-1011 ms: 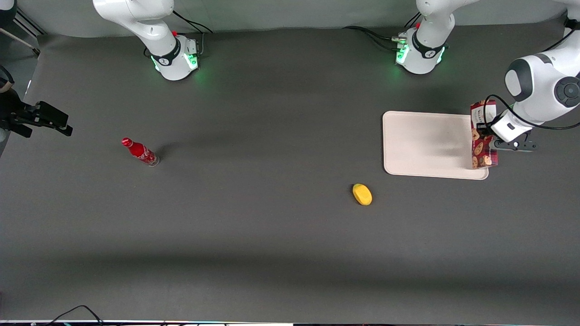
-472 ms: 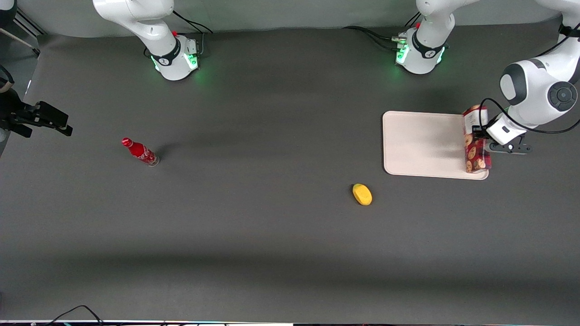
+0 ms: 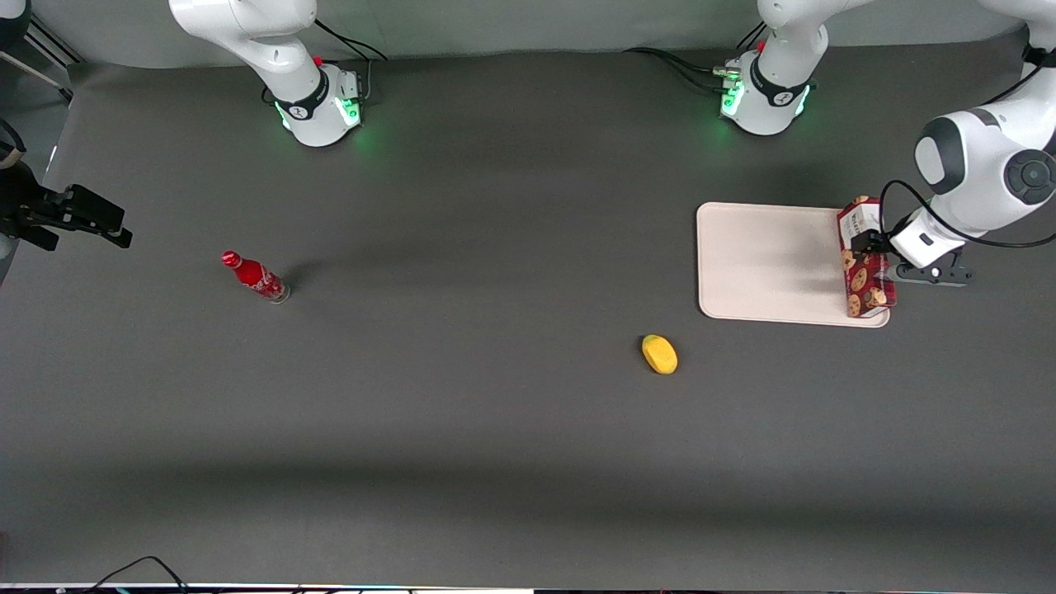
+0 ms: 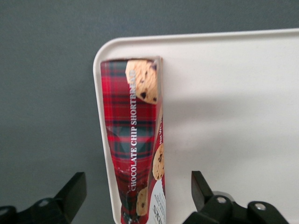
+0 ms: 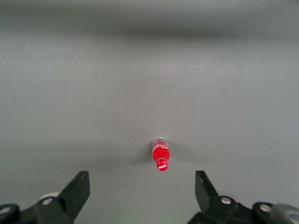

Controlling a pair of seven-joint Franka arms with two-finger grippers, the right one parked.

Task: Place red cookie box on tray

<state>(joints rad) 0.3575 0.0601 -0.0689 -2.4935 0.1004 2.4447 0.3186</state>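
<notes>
The red cookie box (image 3: pixel 865 266) lies on its long narrow side along the tray's (image 3: pixel 767 264) short rim at the working arm's end of the table. In the left wrist view the tartan box (image 4: pixel 133 135) runs just inside that rim of the cream tray (image 4: pixel 233 116), its lower end overlapping the rim. My left gripper (image 3: pixel 864 244) hovers over the box's label end. It (image 4: pixel 138 179) is open: both black fingers (image 4: pixel 74 191) stand well apart from the box, with a gap on each side.
A yellow lemon-like object (image 3: pixel 660 354) lies on the dark mat, nearer the front camera than the tray. A red soda bottle (image 3: pixel 256 277) stands toward the parked arm's end, also in the right wrist view (image 5: pixel 160 156).
The box travelled with my gripper a little further onto the tray's edge. The wrist has since drawn slightly away toward the table's end.
</notes>
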